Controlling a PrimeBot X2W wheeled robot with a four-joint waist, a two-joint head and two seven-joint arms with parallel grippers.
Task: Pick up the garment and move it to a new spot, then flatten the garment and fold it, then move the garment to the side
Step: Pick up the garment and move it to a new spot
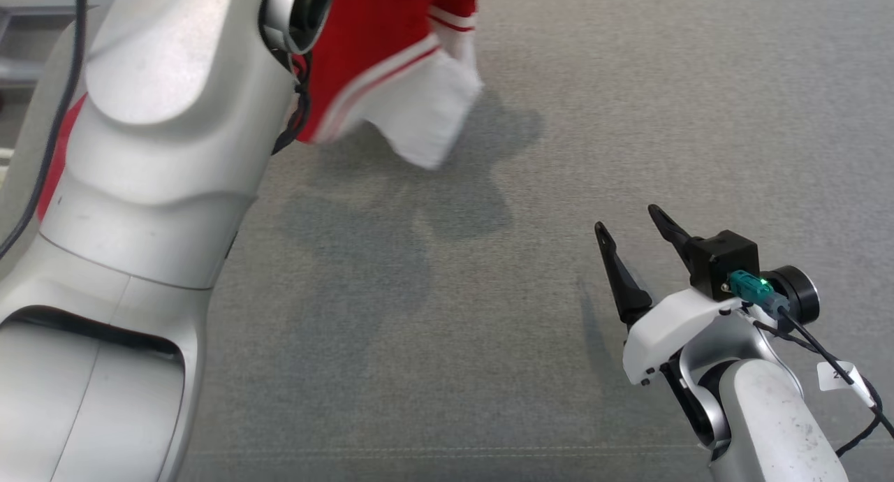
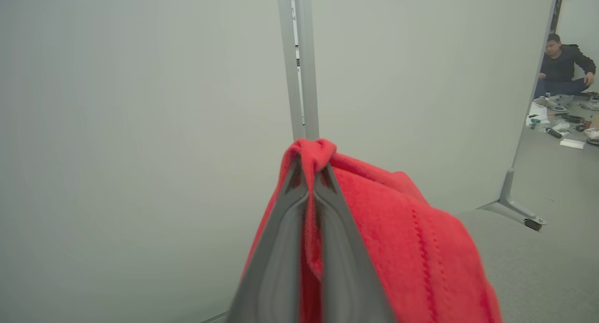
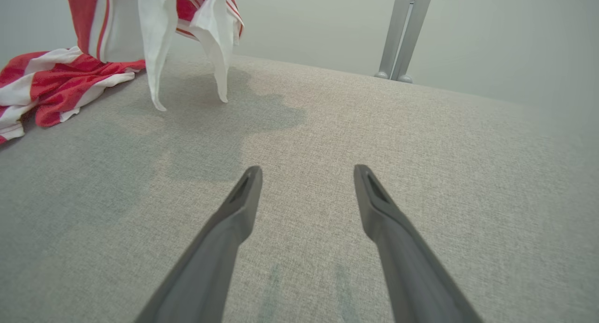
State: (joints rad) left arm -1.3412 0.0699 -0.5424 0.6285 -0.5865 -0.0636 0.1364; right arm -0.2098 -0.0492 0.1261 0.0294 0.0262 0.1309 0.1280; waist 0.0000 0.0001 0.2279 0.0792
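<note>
Head, left wrist and right wrist views of the first step, the pick-up and transfer of the garment (image 1: 391, 56). The left gripper (image 2: 311, 166) was clamped on a bunched fold of the red cloth, its two fingers pressed together with the fabric pinched at their tips and draped down one side of them. The left arm (image 1: 154, 154) was raised across the upper left of the head view, and the red-and-white striped garment hung from it above the far left part of the grey fabric surface (image 1: 559, 119), casting a shadow beneath. In the right wrist view, white flaps of the garment (image 3: 107, 23) dangled clear of the surface, while a separate striped garment lay crumpled on it at the far left; the lift was therefore judged complete. The right gripper (image 1: 625, 218) hovered low over bare surface at the near right, well apart from the cloth, its fingers spread wide and holding nothing (image 3: 307, 169). A seated person (image 2: 561, 65) was visible in the distance beyond a pale partition. The next move probably called for carrying the garment toward the open middle and lowering it there; the free right gripper was well placed to take a second edge for flattening.
</note>
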